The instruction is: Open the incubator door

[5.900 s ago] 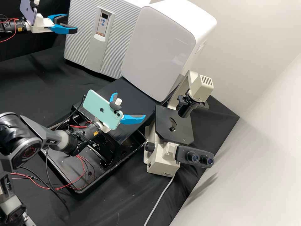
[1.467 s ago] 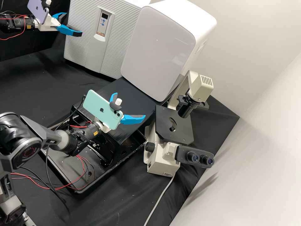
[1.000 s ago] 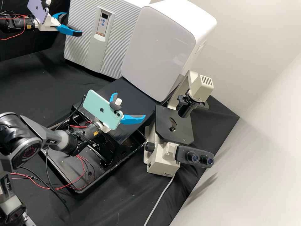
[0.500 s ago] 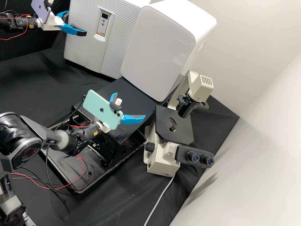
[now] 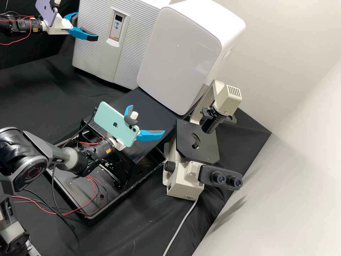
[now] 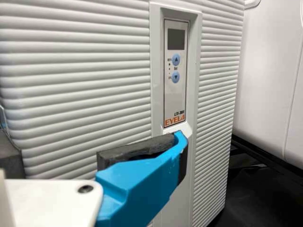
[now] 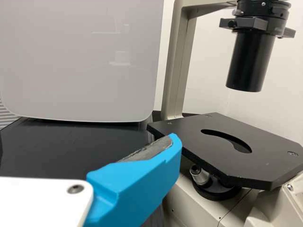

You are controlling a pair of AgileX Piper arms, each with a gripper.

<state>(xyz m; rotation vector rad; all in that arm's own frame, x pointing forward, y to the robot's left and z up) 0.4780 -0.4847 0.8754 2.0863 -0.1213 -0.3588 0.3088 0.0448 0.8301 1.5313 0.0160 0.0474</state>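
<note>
The incubator point(image 5: 135, 3) stands on the black cloth point(image 5: 32, 92) beside the white box point(image 5: 177, 60). Its door point(image 5: 133, 46) is closed, pale grey and finely ribbed, with a smooth strip point(image 5: 105, 64) running from top to bottom between the two ribbed parts. Set in the strip is a narrow panel point(image 6: 175, 104) with a dark screen point(image 6: 176, 39) and two round blue buttons with arrows, one above the other; a pale lip point(image 5: 113, 43) juts out just below it. The left gripper point(image 5: 86, 29) is at the ribbed side of the door farther from the white box, its jaws apart. In the left wrist view the door spreads out beyond the jaws, and one blue finger point(image 6: 142, 182) crosses in front of the strip, its tip at the lip; whether it touches cannot be told. The right gripper point(image 5: 147, 119), jaws apart too, is well away from the door, near the microscope point(image 5: 197, 142).
</note>
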